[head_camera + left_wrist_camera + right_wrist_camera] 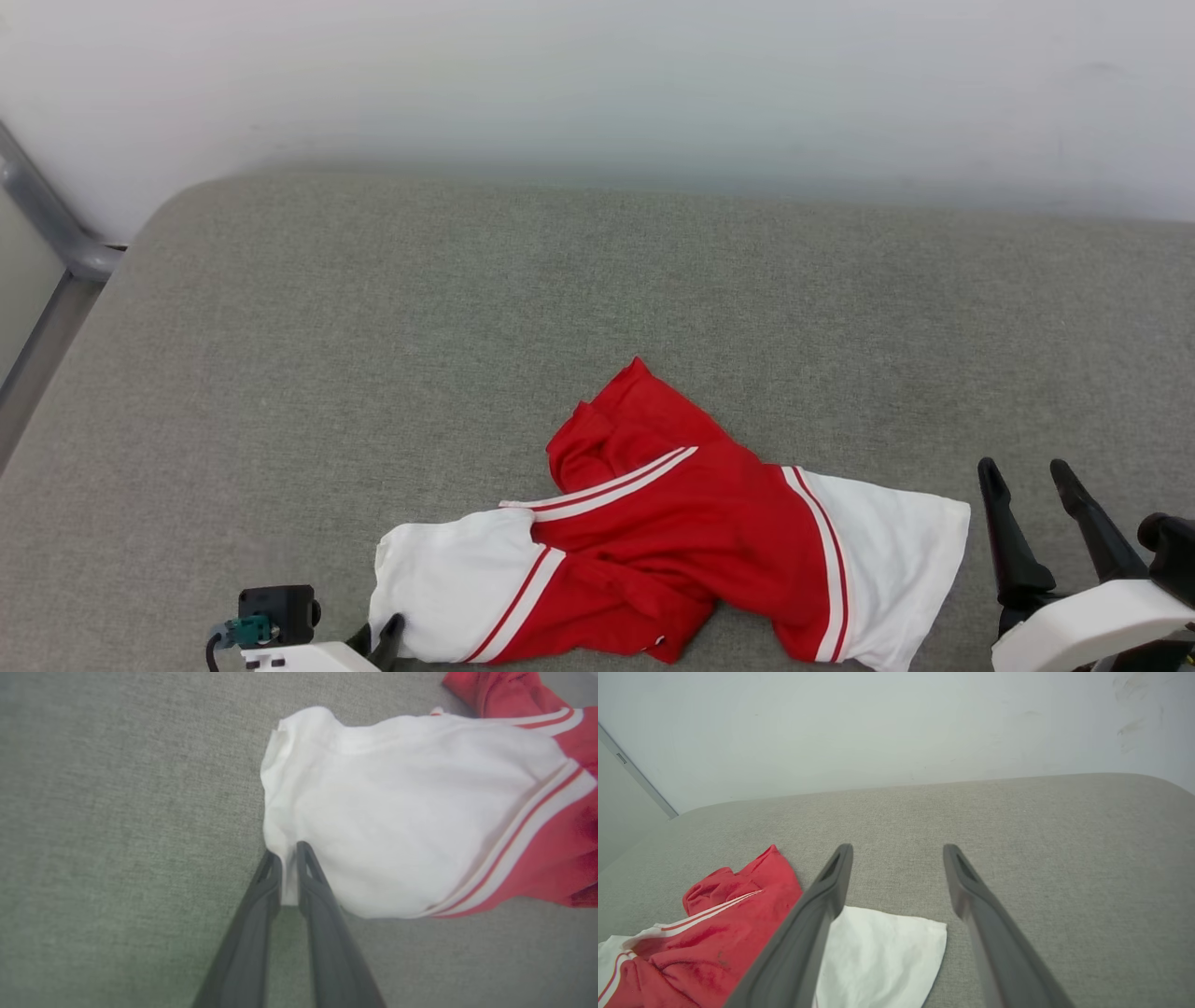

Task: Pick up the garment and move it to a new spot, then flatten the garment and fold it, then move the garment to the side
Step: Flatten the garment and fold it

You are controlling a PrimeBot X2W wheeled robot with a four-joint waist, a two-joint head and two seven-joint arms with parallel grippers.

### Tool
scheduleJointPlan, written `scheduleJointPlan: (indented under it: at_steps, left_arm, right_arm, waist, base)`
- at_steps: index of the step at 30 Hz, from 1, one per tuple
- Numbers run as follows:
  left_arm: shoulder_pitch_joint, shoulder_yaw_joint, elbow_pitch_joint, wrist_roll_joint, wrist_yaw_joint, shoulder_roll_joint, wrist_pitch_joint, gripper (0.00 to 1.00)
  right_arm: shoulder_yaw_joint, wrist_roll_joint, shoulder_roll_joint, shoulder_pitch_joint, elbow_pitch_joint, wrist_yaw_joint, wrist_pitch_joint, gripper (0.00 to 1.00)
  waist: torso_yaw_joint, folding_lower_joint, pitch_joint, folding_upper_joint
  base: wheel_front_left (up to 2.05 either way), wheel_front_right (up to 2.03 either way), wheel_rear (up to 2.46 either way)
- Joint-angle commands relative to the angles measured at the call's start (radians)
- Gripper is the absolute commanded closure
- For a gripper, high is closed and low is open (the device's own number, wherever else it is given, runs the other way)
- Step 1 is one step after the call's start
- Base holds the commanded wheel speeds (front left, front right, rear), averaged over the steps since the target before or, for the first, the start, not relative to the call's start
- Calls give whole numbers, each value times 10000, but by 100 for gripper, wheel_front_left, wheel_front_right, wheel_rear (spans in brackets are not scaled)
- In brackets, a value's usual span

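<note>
The garment [681, 532], a bright red shirt with white sleeve ends and stripe trim, lies crumpled near the front of the grey cushion [467, 308]. My left gripper [385, 631] is at the garment's white left sleeve [397, 812], shut with a fold of the sleeve's edge pinched between its fingers [268, 877]. My right gripper [1027, 476] stands open just right of the white right sleeve [882, 956], apart from the cloth, nothing between its fingers [966, 882].
A pale wall [597, 84] runs along the cushion's far edge. A grey metal rail [47, 224] slants down the left side beyond the cushion's rounded corner.
</note>
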Motion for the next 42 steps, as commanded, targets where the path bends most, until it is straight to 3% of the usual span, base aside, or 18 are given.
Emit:
scheduleJointPlan:
  at_steps: [1, 14, 19, 28, 33, 37, 42]
  left_arm:
    - [-124, 9, 3, 85, -19, -45, -127, 0]
    - [-492, 188, -1044, 1408, 334, 39, -2827, 0]
    - [-509, 230, -1774, 1845, 512, 75, -3272, 0]
    - [-535, 187, -2766, 2206, 789, 62, -3378, 0]
    - [-730, 133, -2968, 2237, 783, -22, -3398, 0]
    - [-1001, 75, -2931, 2208, 651, -159, -3471, 0]
    - [-1145, 60, -2801, 2165, 547, -263, -3509, 0]
  right_arm:
    - [-12, -45, 12, 98, -44, -7, 27, 0]
    - [-82, 166, 10, 474, 104, -7, 310, 0]
    - [-310, 377, 10, 634, 474, -7, 755, 0]
    - [-767, 81, 13, -75, 1973, -7, 2992, 0]
    - [-481, -112, -203, -1108, 2938, -7, 3785, 0]
    - [-5, -48, -721, -2481, 4485, -7, 4396, 0]
    - [519, 158, -862, -3170, 5948, -5, 5094, 0]
  waist:
    - [-24, 0, -96, 0]
    - [-263, 0, -751, 0]
    - [-309, 0, -796, 0]
    - [-173, 0, -550, 0]
    - [-5, 0, -238, 0]
    - [236, 0, 110, 0]
    - [436, 0, 340, 0]
  base:
    - [0, 0, 0]
    - [0, 0, 0]
    - [0, 0, 0]
    - [0, 0, 0]
    - [0, 0, 0]
    - [0, 0, 0]
    - [0, 0, 0]
